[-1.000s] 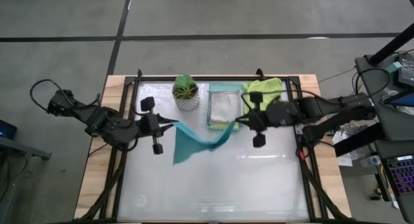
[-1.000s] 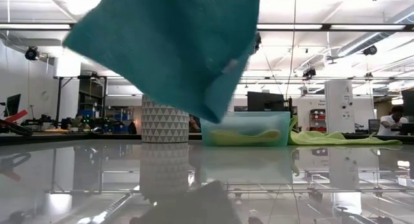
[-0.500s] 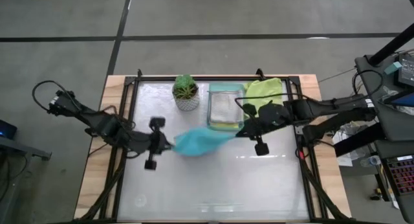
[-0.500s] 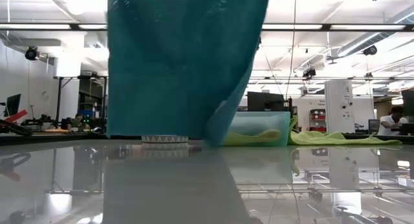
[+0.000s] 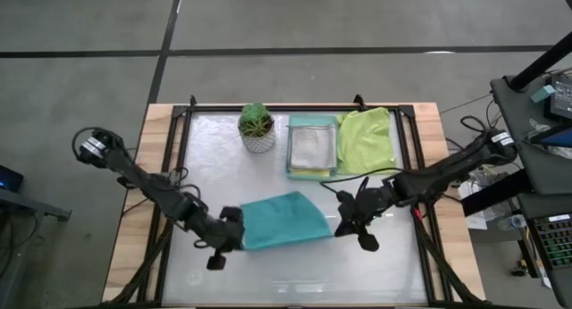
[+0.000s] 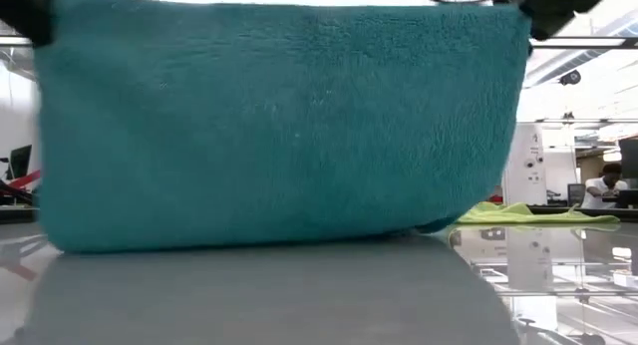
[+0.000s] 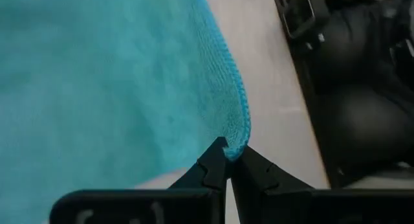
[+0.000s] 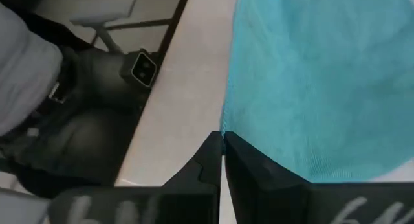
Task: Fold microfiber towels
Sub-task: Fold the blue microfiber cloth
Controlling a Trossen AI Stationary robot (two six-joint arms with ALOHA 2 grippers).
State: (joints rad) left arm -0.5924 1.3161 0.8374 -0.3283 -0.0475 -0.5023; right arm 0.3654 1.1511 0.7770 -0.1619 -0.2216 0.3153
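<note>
1. A robotics lab or workshop: the table (image 5: pixel 179 264) stands on a bare grey concrete floor (image 5: pixel 89 23)
2. Beyond the far edge, ceiling strip lights (image 6: pixel 583 46), a white cabinet (image 6: pixel 523 164) and a seated person (image 6: pixel 604 188)

Both arms are stretched low over the table, angled in toward each other. The left gripper (image 5: pixel 234 241) is pinched closed on one corner of the teal towel (image 5: pixel 284 221), the right gripper (image 5: pixel 342 225) pinched on the opposite corner.
</note>
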